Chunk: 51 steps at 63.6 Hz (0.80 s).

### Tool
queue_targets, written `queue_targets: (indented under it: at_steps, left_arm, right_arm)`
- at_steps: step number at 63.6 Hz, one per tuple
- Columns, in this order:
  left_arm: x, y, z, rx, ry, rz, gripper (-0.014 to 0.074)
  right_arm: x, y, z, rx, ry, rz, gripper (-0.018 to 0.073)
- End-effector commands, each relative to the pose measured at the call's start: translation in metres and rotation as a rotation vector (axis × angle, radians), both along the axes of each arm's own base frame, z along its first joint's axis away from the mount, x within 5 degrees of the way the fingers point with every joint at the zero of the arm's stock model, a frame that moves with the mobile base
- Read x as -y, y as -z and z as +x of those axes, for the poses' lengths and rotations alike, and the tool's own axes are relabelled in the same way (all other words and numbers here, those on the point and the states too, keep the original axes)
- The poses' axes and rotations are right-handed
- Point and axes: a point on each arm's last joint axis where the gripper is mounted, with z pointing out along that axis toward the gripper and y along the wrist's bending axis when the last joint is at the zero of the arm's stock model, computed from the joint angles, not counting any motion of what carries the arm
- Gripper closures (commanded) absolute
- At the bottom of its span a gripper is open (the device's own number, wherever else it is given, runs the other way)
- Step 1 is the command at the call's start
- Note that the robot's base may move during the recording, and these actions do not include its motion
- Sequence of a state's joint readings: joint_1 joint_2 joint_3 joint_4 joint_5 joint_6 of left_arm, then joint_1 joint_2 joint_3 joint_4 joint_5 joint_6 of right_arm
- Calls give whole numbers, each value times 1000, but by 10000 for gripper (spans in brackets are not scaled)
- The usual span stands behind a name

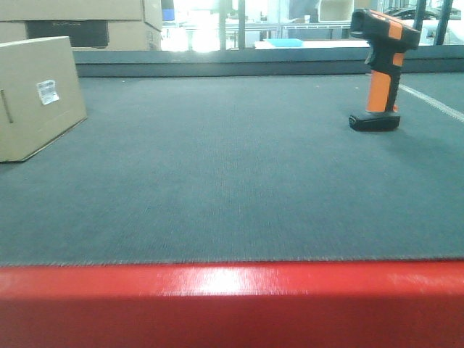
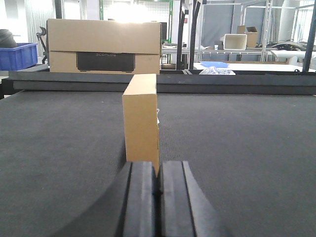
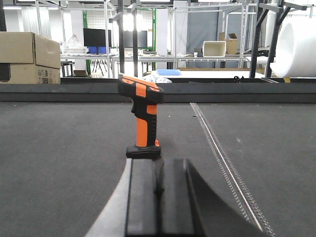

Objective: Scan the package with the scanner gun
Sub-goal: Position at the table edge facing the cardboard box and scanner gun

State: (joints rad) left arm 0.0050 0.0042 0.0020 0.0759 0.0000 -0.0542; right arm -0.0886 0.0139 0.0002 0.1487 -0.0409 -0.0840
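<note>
- Starting step, by my read: nothing is picked up yet, and both task things stand on the tabletop (image 1: 232, 181).
- package (image 2: 141, 118) stands on a narrow edge at the left side; the front view shows the white label (image 1: 48, 91) on its broad face.
- scanner gun (image 3: 143, 118) stands upright on its black foot at the right side, well apart from the package.
- left tool (image 2: 159, 170): fingers pressed together, pinching nothing; the package is straight ahead of the tips, contact unclear.
- right tool (image 3: 159, 168): fingers pressed together, empty; the scanner gun is just ahead, gap unclear.
- Next move likely calls for the right tool to spread and close round the orange stem without tipping it, then aim the head at the label.
</note>
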Motion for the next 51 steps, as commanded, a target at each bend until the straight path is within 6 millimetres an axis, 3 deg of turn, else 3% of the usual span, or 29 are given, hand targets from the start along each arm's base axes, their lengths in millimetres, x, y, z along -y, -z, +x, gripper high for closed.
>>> queue_targets:
  at_steps: [1,51]
  left_arm:
    - [0,-3,-1,29,2,-5,707]
    - [0,-3,-1,29,2,-5,707]
  right_arm:
    - [0,-3,-1,33,3,-7,727]
    - [0,-3,-1,33,3,-7,727]
